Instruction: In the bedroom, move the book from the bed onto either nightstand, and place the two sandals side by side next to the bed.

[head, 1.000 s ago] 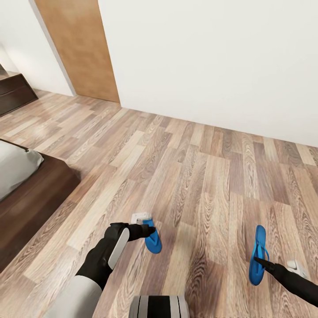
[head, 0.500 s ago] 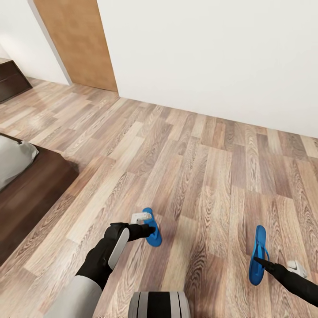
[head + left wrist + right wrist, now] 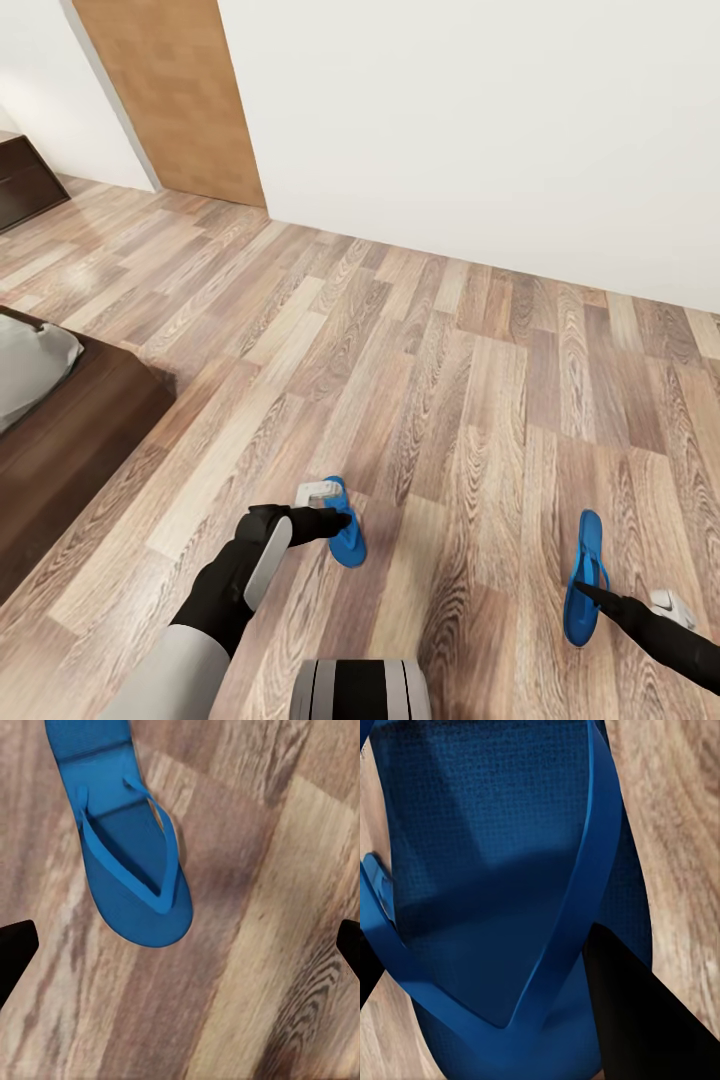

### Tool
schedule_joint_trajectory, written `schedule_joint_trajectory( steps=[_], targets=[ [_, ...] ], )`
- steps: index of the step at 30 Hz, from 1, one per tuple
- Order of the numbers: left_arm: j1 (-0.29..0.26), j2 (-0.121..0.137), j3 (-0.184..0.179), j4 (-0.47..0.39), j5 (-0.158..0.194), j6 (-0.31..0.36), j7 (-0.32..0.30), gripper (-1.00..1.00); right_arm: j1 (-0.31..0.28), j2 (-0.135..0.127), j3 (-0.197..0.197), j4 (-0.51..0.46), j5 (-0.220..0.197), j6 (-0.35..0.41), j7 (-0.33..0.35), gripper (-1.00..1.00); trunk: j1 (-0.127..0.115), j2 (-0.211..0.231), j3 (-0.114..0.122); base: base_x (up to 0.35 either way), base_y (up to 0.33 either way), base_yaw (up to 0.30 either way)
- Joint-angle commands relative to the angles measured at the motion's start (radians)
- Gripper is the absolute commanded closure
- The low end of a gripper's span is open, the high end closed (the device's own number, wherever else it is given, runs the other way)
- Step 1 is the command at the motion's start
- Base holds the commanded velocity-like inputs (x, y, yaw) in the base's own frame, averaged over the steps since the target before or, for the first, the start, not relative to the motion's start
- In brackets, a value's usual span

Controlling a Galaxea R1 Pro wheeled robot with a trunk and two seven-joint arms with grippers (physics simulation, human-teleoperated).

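Between the spread left fingers lies one sandal on open floor — right fingers grip the other sandal.

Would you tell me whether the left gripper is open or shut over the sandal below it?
Open. In the left wrist view the two dark fingertips sit far apart with bare floor between them, and the sandal lies flat, ungrasped, straps up.
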Motion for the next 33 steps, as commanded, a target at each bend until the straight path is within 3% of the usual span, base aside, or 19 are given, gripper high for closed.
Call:
schedule_joint_trajectory(
  steps=[1, 11, 33],
  targets=[
    [0.0, 0.001, 0.001, -0.002, 0.006, 0.004, 0.003, -1.0, -0.002, 0.0, -0.003, -0.001, 0.008, 0.008, 0.007, 1.0, 0.0, 0.0, -0.001, 0.076, 0.0, 0.0],
    [0.0, 0.001, 0.001, -0.001, 0.007, 0.005, 0.001, -1.0, -0.001, 0.0, -0.003, -0.001, 0.008, 0.007, 0.007, 1.0, 0.0, 0.0, -0.001, 0.167, -0.042, 0.0],
    [0.0, 0.001, 0.003, 0.0, 0.007, 0.006, 0.003, -1.0, -0.001, 0.0, -0.003, -0.001, 0.008, 0.006, 0.007, 1.0, 0.0, 0.0, -0.001, 0.033, -0.101, 0.0]
  ],
)
